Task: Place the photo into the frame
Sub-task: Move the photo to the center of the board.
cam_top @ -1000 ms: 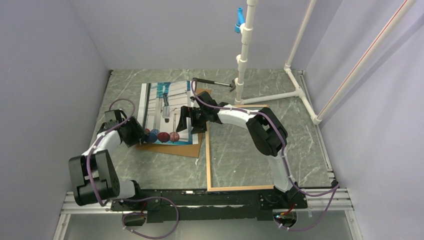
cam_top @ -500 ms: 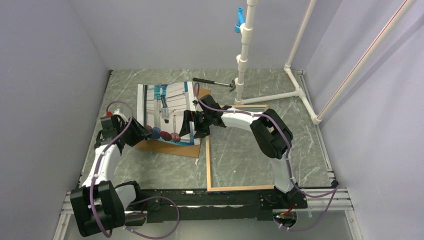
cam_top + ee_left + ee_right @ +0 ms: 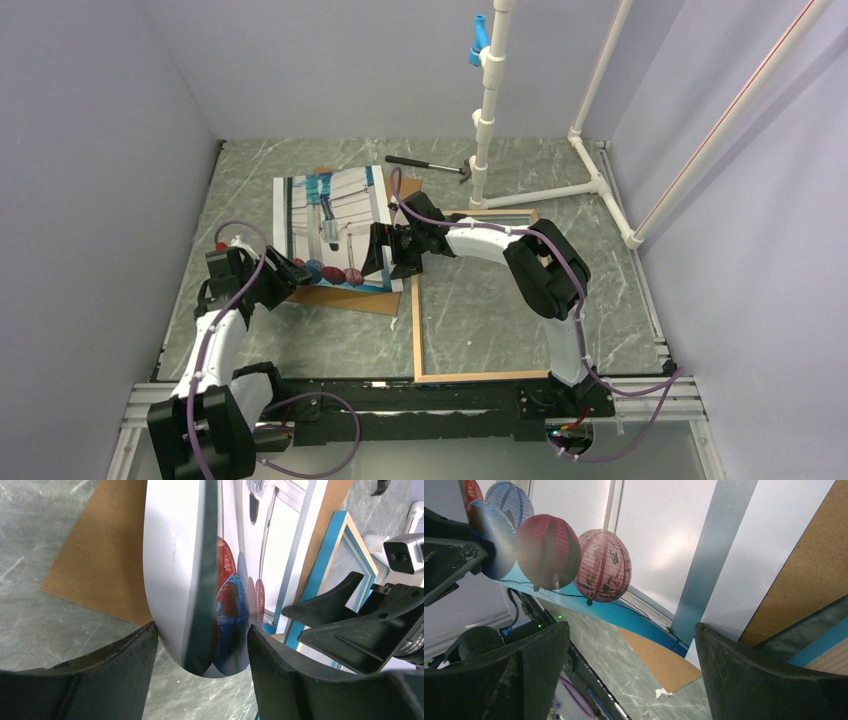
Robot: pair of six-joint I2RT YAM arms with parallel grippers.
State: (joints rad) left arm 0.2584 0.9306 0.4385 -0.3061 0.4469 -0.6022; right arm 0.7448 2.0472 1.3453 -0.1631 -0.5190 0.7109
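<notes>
1. At the left side of the grey-green marbled tabletop [image 3: 240,180], the left tool [image 3: 285,274] is part open around the near-left corner of the large glossy rectangular photo [image 3: 335,220]. The left wrist view shows both fingers touching the sheet, which bows between them.
2. The photo sits print side up, apparently tilted with its near edge raised. It lies over the plain brown rectangular backing board [image 3: 350,298] and is not in the frame.
3. At the photo's near-right edge, the right tool [image 3: 372,250] has its fingers spread wide. The right wrist view shows the print beyond them and nothing pinched.
4. Further right, the thin rectangular picture frame [image 3: 480,377] lies flat on the tabletop just beside the board. It looks wood-coloured from above and turquoise in the left wrist view. No print lies in its opening.
5. At the far edge lie a small black-handled hammer [image 3: 425,165] and a white pipe stand [image 3: 490,90], both well apart from the work.
6. Progress, as judged: early. The photo is between the left tool's part-open fingers and partly lifted. Carrying it rightward over the frame, squaring it up and seating it are all left to do.
7. Compared with a second ago:
   - The left arm has drawn back towards its base.
   - The photo's near-left corner has come with it, and its left edge lies further left.
   - The right tool has shifted slightly nearer.
   - The frame and board have not moved.
</notes>
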